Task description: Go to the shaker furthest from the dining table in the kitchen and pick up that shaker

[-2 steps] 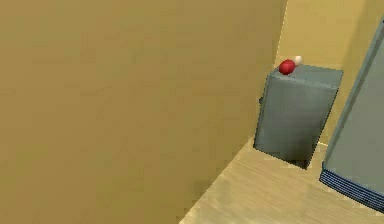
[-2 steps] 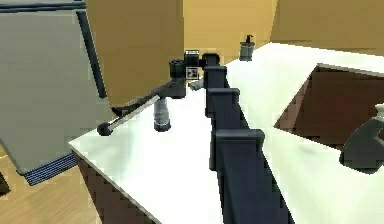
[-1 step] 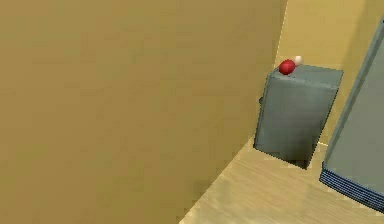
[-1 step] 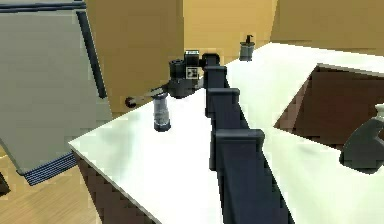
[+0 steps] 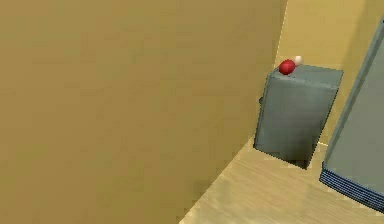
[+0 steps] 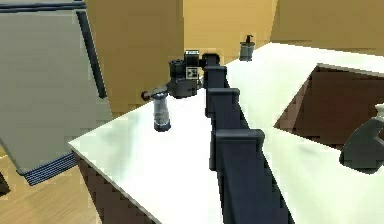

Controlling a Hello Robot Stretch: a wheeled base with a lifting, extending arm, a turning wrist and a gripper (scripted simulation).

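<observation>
A small grey shaker (image 6: 159, 110) with a dark cap stands upright on the white countertop (image 6: 150, 160), near its left edge. My arm (image 6: 232, 130) reaches out over the counter as a dark bar. The gripper (image 6: 176, 80) sits at the arm's far end, just beyond and slightly right of the shaker. I cannot tell whether it holds anything. A second small dark shaker-like thing (image 6: 245, 47) stands farther out on the same counter, by the tan wall.
A grey fridge (image 6: 45, 90) stands left of the counter, and its side (image 5: 362, 120) also lies at the forward view's right. A grey cabinet (image 5: 297, 110) carries a red ball (image 5: 287, 67). A tan wall (image 5: 130, 100) is close ahead. A grey tap (image 6: 365, 140) rises beside a brown recess (image 6: 340, 100).
</observation>
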